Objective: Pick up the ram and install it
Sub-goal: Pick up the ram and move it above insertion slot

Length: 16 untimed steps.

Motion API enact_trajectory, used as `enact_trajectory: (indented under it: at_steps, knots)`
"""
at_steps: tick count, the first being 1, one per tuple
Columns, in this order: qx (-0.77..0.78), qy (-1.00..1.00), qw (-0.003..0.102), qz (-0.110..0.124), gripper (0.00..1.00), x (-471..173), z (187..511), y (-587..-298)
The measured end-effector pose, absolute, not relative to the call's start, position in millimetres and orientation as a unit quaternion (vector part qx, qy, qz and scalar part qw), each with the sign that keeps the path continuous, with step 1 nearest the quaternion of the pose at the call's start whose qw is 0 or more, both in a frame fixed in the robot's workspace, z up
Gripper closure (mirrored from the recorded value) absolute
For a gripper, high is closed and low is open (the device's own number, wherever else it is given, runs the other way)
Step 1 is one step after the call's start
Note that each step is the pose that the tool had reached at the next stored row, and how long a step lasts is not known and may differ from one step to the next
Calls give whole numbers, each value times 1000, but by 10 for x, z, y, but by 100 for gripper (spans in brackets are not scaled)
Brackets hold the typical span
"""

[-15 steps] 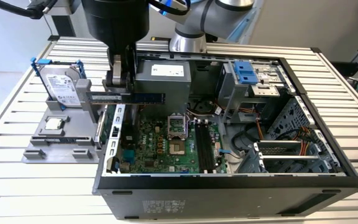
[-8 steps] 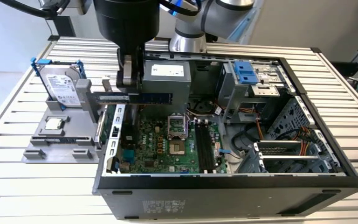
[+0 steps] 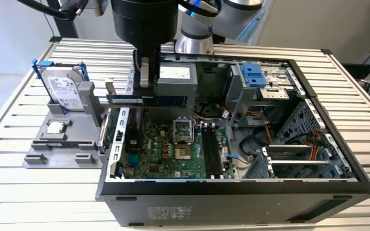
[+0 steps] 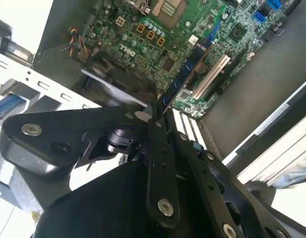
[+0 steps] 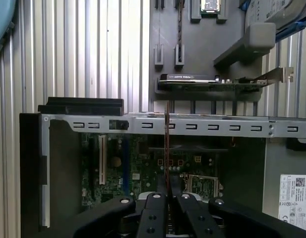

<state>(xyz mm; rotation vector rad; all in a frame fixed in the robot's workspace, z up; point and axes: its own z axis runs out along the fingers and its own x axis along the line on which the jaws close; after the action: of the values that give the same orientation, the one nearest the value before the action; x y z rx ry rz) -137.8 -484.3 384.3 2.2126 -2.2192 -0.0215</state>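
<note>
Black gripper (image 4: pixel 155 118) fingers clamp the middle of the ram (image 4: pixel 188 69), a green memory stick held in the air above the motherboard (image 4: pixel 202 20) of an open computer case (image 3: pixel 236 202). From the exterior view, the stick hangs level over the case wall nearest the grey parts holder (image 3: pixel 56 144), where a hard drive (image 3: pixel 64 89) stands upright.

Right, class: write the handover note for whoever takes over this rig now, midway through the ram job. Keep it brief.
Tool: shut on the ram.
Ram: held above the open computer case, over its wall on the exterior view's left, clear of the motherboard.
Done: pick-up.
Left: seating; the memory slots look empty.
</note>
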Motion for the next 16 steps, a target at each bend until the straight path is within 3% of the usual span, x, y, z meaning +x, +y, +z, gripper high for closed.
enact_trajectory:
  at_steps: [16]
  knots:
    - [706,-708,4,-7,100,-1097,3844,-4843]
